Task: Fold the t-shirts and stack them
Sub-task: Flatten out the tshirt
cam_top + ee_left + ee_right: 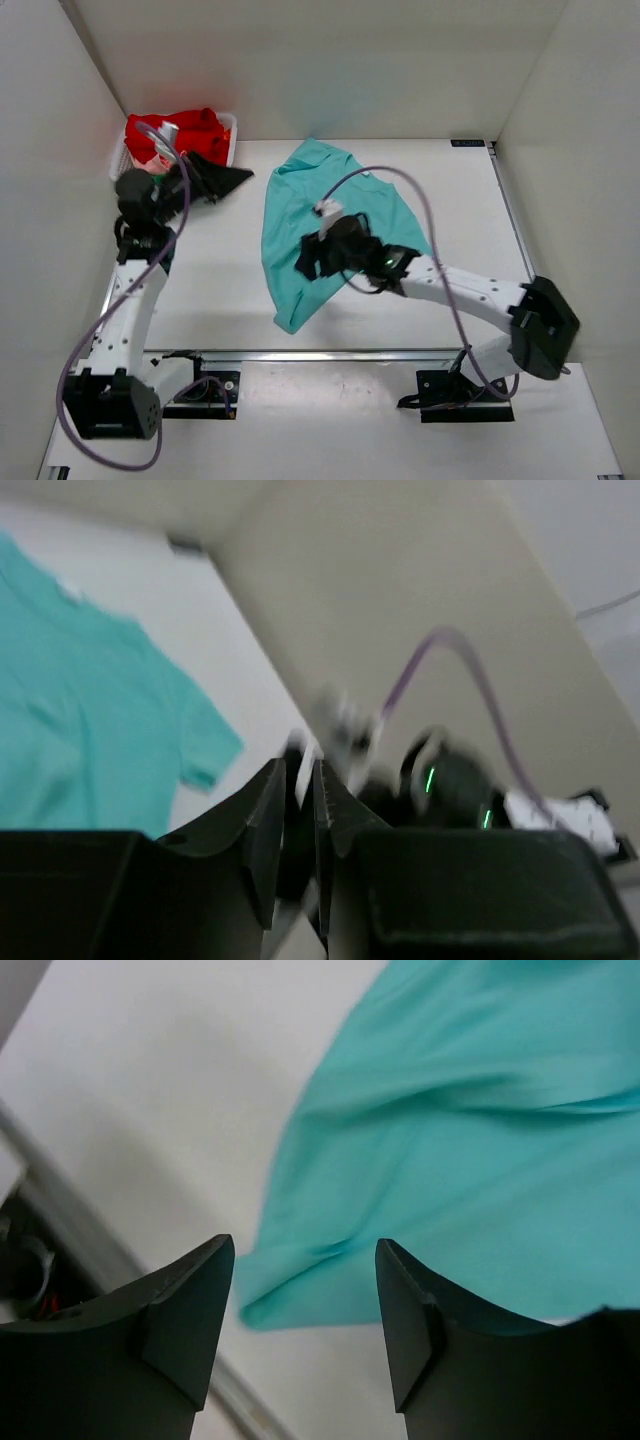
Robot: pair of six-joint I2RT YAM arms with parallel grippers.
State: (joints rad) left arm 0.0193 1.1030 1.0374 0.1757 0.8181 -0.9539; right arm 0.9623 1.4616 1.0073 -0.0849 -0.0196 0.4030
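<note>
One teal t-shirt [300,200], one red t-shirt [195,128] (both plain), white basket [231,128].

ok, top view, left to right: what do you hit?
red shirt → left gripper → teal shirt. Right gripper overlaps the teal shirt, so it is left out.

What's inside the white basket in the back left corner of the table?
Crumpled red cloth fills the white plastic basket. The left arm covers its front, but some pink cloth can be seen below the red.
</note>
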